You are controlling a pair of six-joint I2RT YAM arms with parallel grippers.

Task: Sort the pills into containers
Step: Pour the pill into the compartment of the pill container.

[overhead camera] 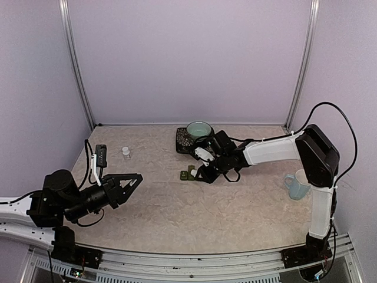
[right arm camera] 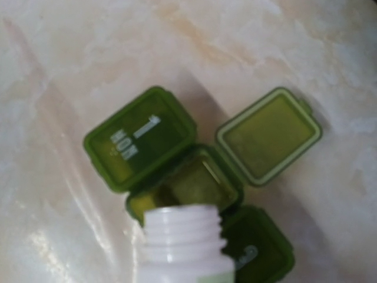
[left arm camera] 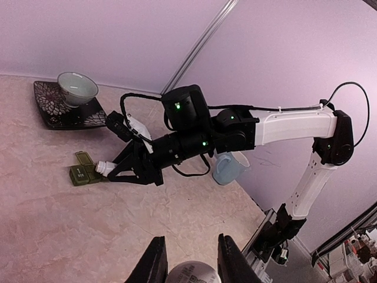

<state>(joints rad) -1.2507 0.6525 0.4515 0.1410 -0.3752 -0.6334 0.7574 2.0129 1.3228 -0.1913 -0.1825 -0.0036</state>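
Observation:
The dark green containers [right arm camera: 177,171] lie mid-table, also seen in the top view [overhead camera: 188,173] and the left wrist view [left arm camera: 82,172]. The middle compartment is open, with its lid [right arm camera: 268,135] flipped back. The "MON 1" compartment [right arm camera: 138,138] and the third compartment [right arm camera: 256,253] are closed. My right gripper [overhead camera: 204,171] is shut on an uncapped white pill bottle [right arm camera: 182,242]. The bottle is tilted with its mouth right at the open compartment. No pills show clearly. My left gripper [left arm camera: 191,259] is open and empty, high over the table's left side [overhead camera: 131,181].
A teal bowl [overhead camera: 199,129] sits on a dark patterned plate [overhead camera: 184,141] behind the containers. A pale blue mug [overhead camera: 296,186] stands at the right. A small white bottle [overhead camera: 125,152] and a black device [overhead camera: 101,156] are at the far left.

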